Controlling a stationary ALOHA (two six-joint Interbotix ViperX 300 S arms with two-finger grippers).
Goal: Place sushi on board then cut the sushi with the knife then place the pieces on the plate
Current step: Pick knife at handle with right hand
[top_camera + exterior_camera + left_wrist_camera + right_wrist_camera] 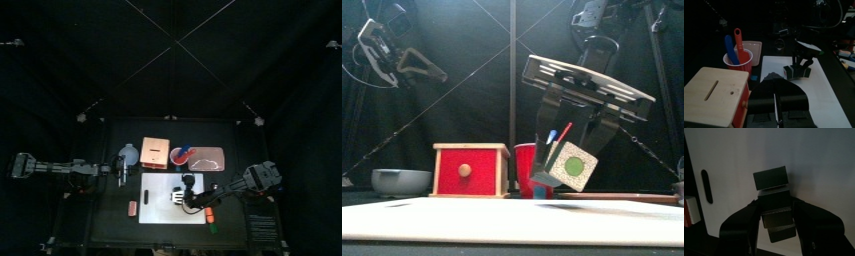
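Right claw (775, 208) pinching sushi roll (575, 166). Roll tilted, low over middle of white board (158, 192); contact with board unclear. Board's left half bare, open room there. Along board's back edge: wooden box (154, 152), red cup (181, 155) holding knives (732, 44), pink tray (211, 160). Bowl (401, 181) left of box. Left claw (775, 82) pressed together, raised above counter (114, 228), past board's left edge.

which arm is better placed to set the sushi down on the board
Right. Its fingers are shut on the sushi roll, held over the white board. The left arm is raised off to the side, away from both.
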